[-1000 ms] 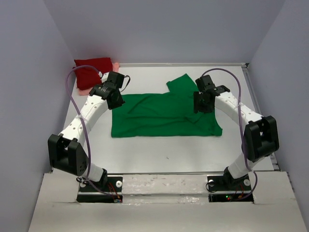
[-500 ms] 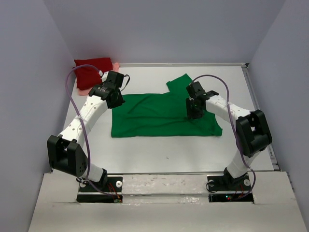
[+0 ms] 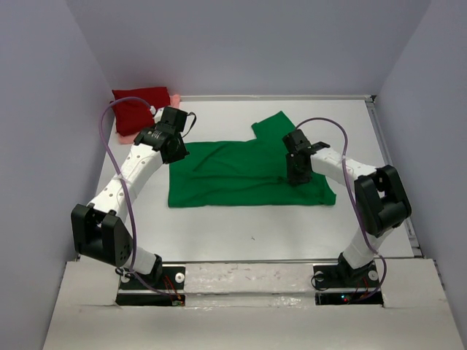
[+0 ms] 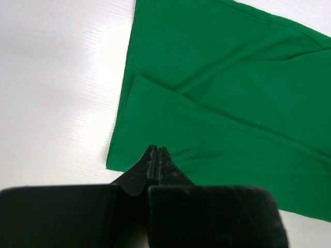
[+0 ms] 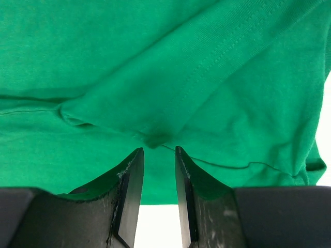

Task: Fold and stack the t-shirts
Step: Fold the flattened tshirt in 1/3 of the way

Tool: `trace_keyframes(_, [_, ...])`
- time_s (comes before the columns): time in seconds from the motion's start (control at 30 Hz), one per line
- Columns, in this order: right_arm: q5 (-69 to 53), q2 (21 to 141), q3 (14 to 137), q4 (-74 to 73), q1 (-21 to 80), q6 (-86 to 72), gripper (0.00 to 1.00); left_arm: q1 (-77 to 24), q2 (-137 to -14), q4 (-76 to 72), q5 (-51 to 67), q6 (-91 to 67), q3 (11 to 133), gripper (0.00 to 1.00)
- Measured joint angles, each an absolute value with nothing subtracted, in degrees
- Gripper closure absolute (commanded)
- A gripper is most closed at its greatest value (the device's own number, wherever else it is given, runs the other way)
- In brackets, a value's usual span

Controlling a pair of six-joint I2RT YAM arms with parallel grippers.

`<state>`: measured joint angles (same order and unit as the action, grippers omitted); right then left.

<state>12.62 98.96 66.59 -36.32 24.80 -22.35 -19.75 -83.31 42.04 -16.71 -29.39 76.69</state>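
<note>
Though unclear overhead, right hand (image 5: 158,150) parted, green shirt (image 5: 155,62) fold ahead

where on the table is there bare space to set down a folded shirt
Widest bare table: the near strip between the front edge of the green shirt and the arm bases. Also the far right corner, beyond the sleeve. The far left corner is crowded: red shirt on a pink one, left gripper close by.
</note>
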Motion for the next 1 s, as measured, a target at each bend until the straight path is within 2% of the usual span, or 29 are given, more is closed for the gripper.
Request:
trace_keyframes(0.47, [12.99, 102.35, 66.72, -35.29, 24.80, -22.28, 0.66, -19.75, -83.31, 42.04, -16.53, -28.91, 76.69, 1.00])
trace_keyframes(0.6, [12.67, 102.56, 66.83, -35.29, 24.80, -22.31, 0.73, -19.75, -83.31, 42.04, -16.49, -28.88, 76.69, 1.00])
trace_keyframes(0.63, [12.62, 102.61, 66.98, -35.27, 24.80, -22.26, 0.80, -19.75, -83.31, 42.04, -16.49, -28.88, 76.69, 1.00])
trace_keyframes(0.67, [12.60, 102.63, 67.09, -35.24, 24.80, -22.33, 0.82, -19.75, -83.31, 42.04, -16.45, -28.86, 76.69, 1.00])
trace_keyframes(0.8, [12.43, 102.80, 67.48, -35.07, 24.80, -22.28, 0.86, -19.75, -83.31, 41.98, -16.03, -28.77, 76.69, 1.00])
trace_keyframes(0.87, [12.40, 102.80, 67.61, -35.07, 24.80, -22.28, 0.92, -19.75, -83.31, 41.80, -15.62, -28.77, 76.64, 1.00])
trace_keyframes(0.9, [12.40, 102.80, 67.70, -35.09, 24.80, -22.33, 1.00, -19.75, -83.31, 41.76, -15.35, -28.75, 76.62, 1.00])
trace_keyframes(1.0, [12.40, 102.80, 68.01, -35.11, 24.80, -22.26, 1.00, -19.75, -83.48, 41.69, -14.92, -28.75, 76.62, 1.00])
